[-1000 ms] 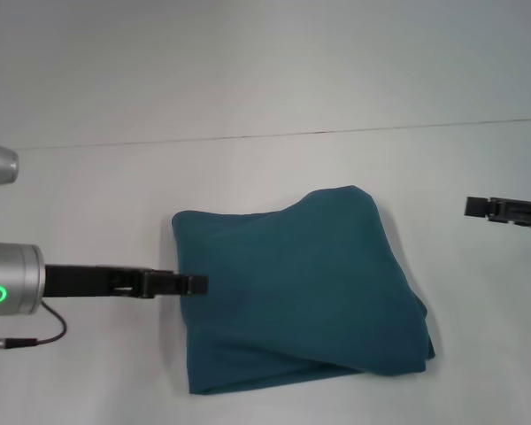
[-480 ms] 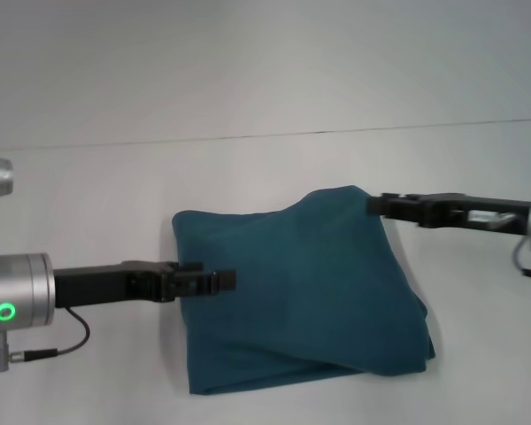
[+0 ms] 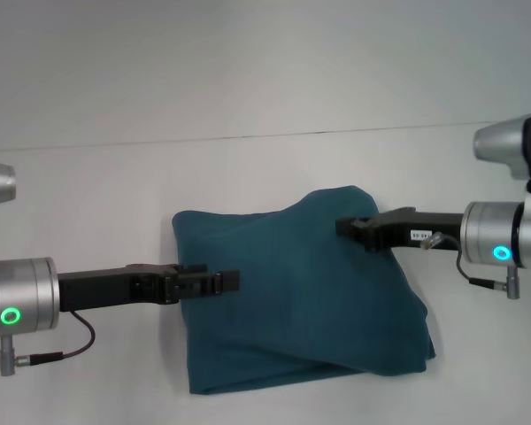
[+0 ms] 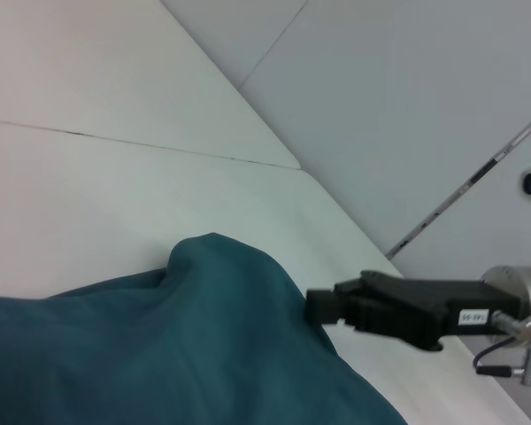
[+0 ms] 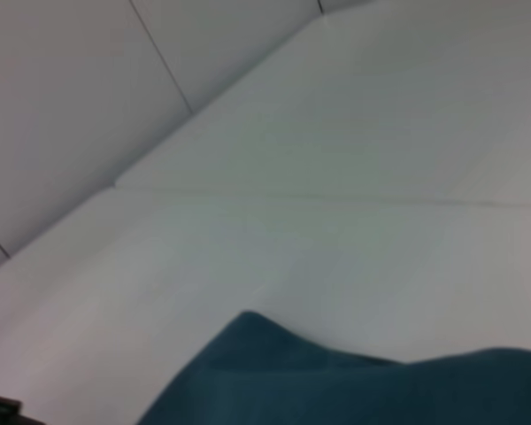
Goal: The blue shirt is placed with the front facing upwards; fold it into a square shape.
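The blue shirt (image 3: 305, 297) lies folded into a rough square in the middle of the white table, with no lettering showing. My left gripper (image 3: 233, 282) reaches in from the left and hovers over the shirt's left part, just inside its edge. My right gripper (image 3: 343, 227) comes in from the right and sits over the shirt's far right area. The left wrist view shows the shirt (image 4: 186, 345) with a raised corner, and the right gripper (image 4: 314, 305) close against its edge. In the right wrist view only a corner of the shirt (image 5: 336, 390) appears.
The white table (image 3: 88, 204) surrounds the shirt on all sides, and a seam line (image 3: 248, 137) runs across it at the back. A thin cable (image 3: 71, 345) hangs from the left wrist near the front left.
The right arm has swept in from the right edge until its gripper is over the shirt's far right part. The left gripper has moved a little farther right over the shirt.
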### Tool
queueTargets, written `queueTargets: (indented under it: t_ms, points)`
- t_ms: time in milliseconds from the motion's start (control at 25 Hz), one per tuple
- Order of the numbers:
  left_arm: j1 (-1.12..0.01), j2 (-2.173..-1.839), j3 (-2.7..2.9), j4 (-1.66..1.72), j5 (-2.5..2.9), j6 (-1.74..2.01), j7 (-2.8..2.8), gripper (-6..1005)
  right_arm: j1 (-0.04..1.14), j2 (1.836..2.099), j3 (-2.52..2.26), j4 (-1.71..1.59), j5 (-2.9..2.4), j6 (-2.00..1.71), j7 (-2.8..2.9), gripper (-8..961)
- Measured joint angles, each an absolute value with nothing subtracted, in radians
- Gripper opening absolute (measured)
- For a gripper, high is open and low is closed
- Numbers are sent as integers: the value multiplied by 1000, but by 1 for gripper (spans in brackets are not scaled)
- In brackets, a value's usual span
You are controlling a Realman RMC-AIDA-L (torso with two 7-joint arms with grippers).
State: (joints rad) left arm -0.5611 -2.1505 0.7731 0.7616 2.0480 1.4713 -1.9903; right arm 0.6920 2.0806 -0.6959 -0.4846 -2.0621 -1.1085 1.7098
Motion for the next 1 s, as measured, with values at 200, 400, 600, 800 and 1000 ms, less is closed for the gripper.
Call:
queueTargets:
  t_ms: [200,400,600,800,1000]
  points:
    - [-561,-2151,773,761,2047,1471,-1990,813,698,2082,-772,-449,-2063,-1012,1715,41]
    - [-561,-2151,773,761,2046,1467,-1989,814,693,2083,-820,-435,-2063,-958,1733,0]
    - [-560,-2151,773,761,2044,1468,-1987,816,658,2081,-814,-483,-2004,-1005,1714,2]
    - [-550,-2150,764,768,2005,1528,-1945,817,569,2077,-813,-619,-1873,-1186,1665,5]
    - [-534,-2155,761,770,1983,1615,-1839,819,464,2063,-795,-672,-1793,-1376,1520,7]
